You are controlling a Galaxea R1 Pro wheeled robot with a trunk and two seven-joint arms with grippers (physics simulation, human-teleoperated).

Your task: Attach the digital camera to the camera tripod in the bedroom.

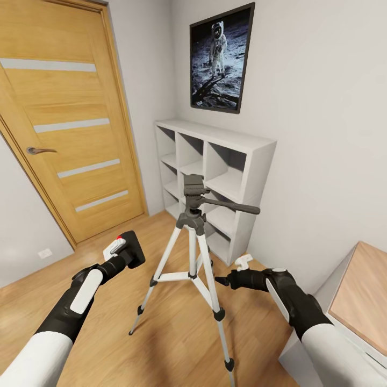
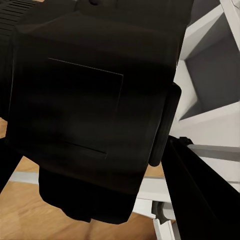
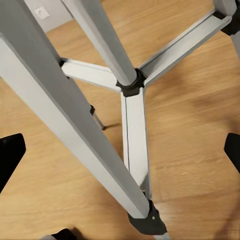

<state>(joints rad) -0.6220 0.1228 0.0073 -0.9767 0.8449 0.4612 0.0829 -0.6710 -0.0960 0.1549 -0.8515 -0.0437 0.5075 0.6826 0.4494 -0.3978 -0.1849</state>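
Now | left tool (image 1: pixel 128 251) raised, clamping digital camera (image 1: pixel 133 247) | right tool (image 1: pixel 221 280) spread beside camera tripod (image 1: pixel 192 252) leg

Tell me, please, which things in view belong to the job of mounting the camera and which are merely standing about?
Belonging to the job:
- digital camera, held in the left gripper
- camera tripod, standing on the wood floor
- right gripper, open beside a tripod leg

Merely standing about:
- white cube shelf
- astronaut picture
- wooden door
- desk
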